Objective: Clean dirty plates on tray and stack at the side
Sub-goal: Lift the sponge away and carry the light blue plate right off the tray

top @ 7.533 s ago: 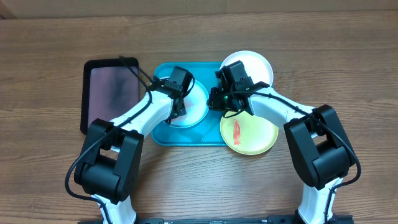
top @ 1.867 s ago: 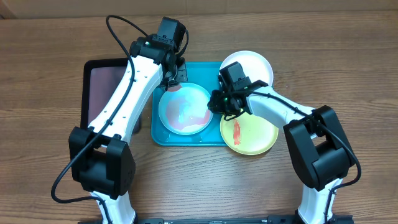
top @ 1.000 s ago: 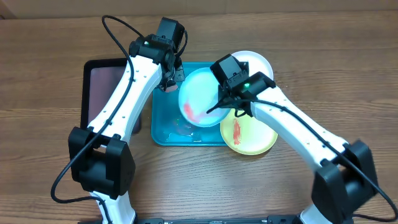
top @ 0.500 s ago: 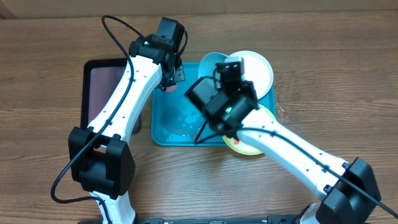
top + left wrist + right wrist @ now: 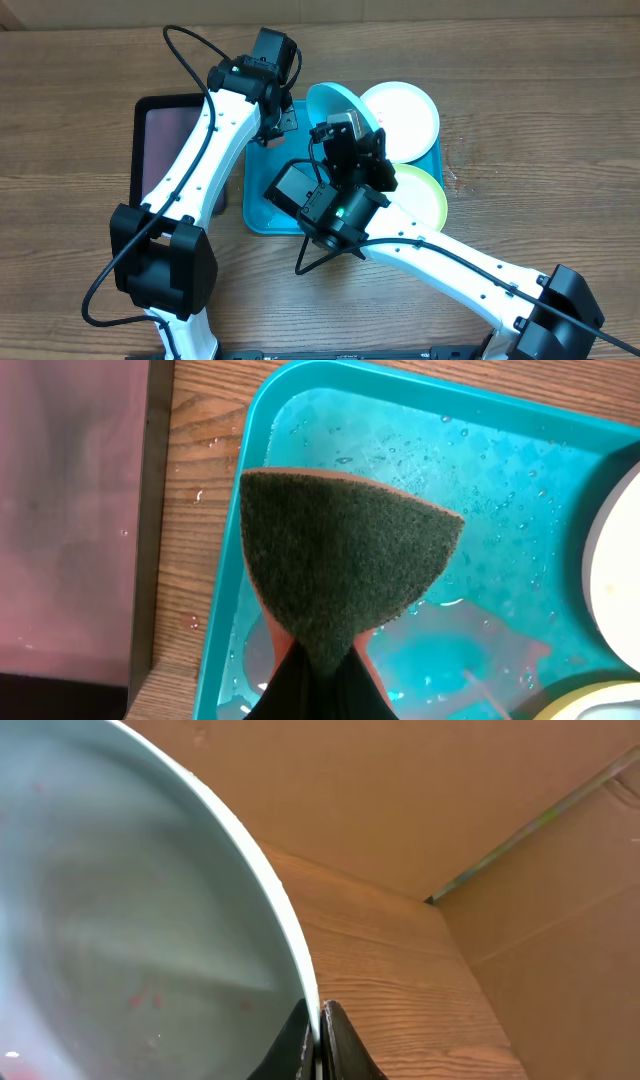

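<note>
I read this as a robotics lab bench, staged for a test. The tray [image 5: 265,205] sits on a bare wood-grain table [image 5: 560,120]. Two white-and-black robot arms, the left arm [image 5: 205,150] and the right arm [image 5: 450,262], rise from the table edge on the tray's near side. Beyond the tray, plain cardboard sheets [image 5: 400,800] wall off the far side, and a black tray [image 5: 180,150] lies beside it on the left arm's side

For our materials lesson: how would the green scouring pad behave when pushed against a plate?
Probably floppy: the scouring pad folds where the left gripper pinches it. Likely light: one pinch holds it. Perhaps soggy: droplets dot the tray.
</note>
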{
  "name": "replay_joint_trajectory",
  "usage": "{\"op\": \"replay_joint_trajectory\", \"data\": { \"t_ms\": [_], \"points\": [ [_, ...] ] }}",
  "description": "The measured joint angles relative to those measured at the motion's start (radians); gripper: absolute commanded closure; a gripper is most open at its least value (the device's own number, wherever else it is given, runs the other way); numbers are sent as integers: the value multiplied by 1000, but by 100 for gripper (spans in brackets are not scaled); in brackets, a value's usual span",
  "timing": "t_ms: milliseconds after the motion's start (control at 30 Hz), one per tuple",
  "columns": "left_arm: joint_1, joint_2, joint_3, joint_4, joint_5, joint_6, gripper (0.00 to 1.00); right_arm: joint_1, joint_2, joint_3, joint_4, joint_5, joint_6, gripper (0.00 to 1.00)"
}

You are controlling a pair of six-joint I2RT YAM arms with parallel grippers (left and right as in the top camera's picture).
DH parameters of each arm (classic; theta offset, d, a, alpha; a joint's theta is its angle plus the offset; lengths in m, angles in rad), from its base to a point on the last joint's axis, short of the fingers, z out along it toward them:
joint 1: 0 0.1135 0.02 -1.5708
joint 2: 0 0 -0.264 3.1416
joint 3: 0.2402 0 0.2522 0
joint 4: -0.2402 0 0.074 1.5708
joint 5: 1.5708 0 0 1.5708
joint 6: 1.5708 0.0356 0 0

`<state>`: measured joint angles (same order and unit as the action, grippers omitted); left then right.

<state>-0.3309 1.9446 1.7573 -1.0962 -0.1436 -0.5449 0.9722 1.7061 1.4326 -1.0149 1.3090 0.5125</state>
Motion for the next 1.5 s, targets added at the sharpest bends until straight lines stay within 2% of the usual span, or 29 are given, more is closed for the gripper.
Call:
{"op": "replay_joint_trajectory", "data": {
  "t_ms": [233, 367, 600, 800, 1033, 1233, 1500],
  "points": [
    [0, 0, 0, -5, 0, 0, 96, 0, 0, 0, -1, 22, 0, 96],
    [0, 0, 0, -5, 0, 0, 96, -1, -1, 0, -3, -36, 0, 96],
    [0, 0, 0, -4, 0, 0, 96, -76, -2, 0, -11, -396, 4, 96],
    [0, 0, -8, 9, 0, 0, 96, -335, -2, 0, -7, -848, -26, 96],
    [0, 0, -27, 8, 1, 0, 96, -701, -2, 0, -1, -1276, -100, 96],
    [0, 0, -27, 11, 23, 0, 96, -961, -2, 0, -14, -1421, -130, 96],
    [0, 0, -28, 11, 35, 0, 96, -1252, 6, -24, 7, -1382, -146, 96]
  ]
}}
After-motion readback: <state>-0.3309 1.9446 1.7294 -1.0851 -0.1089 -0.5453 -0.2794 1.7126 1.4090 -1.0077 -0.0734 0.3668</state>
